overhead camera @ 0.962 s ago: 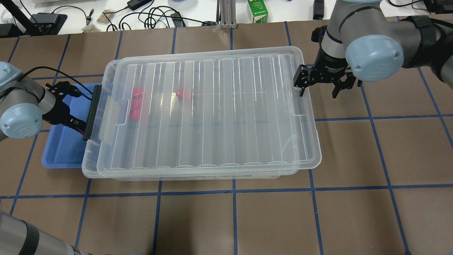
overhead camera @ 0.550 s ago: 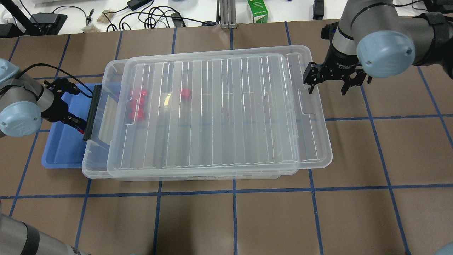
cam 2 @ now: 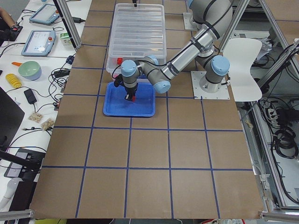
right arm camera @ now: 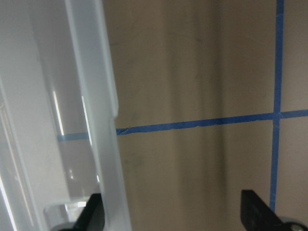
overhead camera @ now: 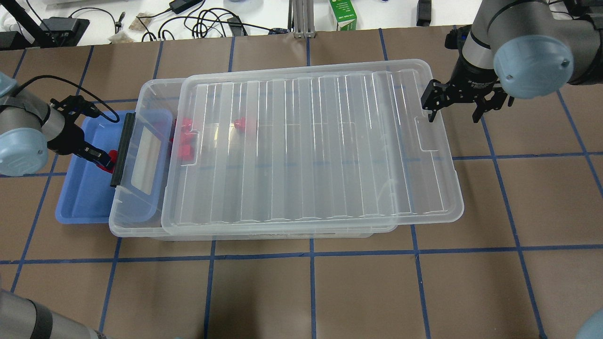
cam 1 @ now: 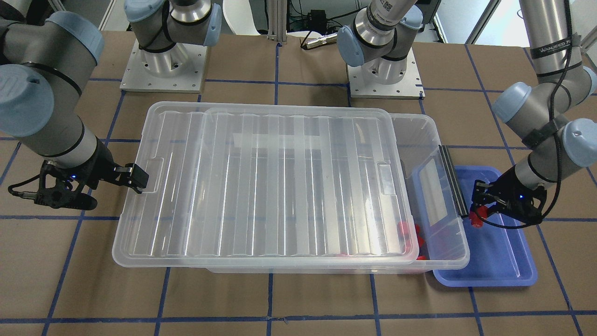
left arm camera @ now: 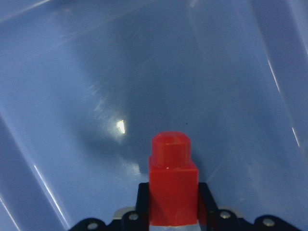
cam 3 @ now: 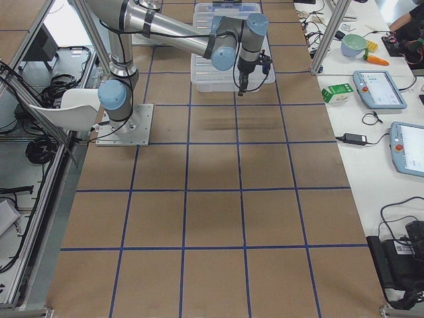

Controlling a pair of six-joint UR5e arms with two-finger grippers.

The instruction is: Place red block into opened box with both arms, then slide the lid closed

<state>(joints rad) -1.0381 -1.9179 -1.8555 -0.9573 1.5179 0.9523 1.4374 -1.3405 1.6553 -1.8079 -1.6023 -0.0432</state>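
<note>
My left gripper [overhead camera: 104,159] is shut on a red block [left arm camera: 172,185] and hangs just above the floor of the blue tray [overhead camera: 77,200]; the same block [cam 1: 476,218] shows in the front-facing view. The clear box [overhead camera: 123,227] lies mid-table. Its ribbed lid [overhead camera: 311,146] is shifted toward my right and overhangs that end, which leaves the box's left end uncovered. Several other red blocks [overhead camera: 183,141] lie inside near that end. My right gripper [overhead camera: 453,115] is open at the lid's right short edge [right arm camera: 96,120], with one finger against it.
The blue tray's near end lies under the box's left end, beside the black handle bar [overhead camera: 121,150]. A green carton [overhead camera: 343,16] and cables lie beyond the far table edge. The arm bases [cam 1: 163,65] stand behind the box.
The right gripper moved rightward and dragged the lid with it, uncovering the box's left end. The left gripper shifted slightly and the red block now shows between its fingers.
</note>
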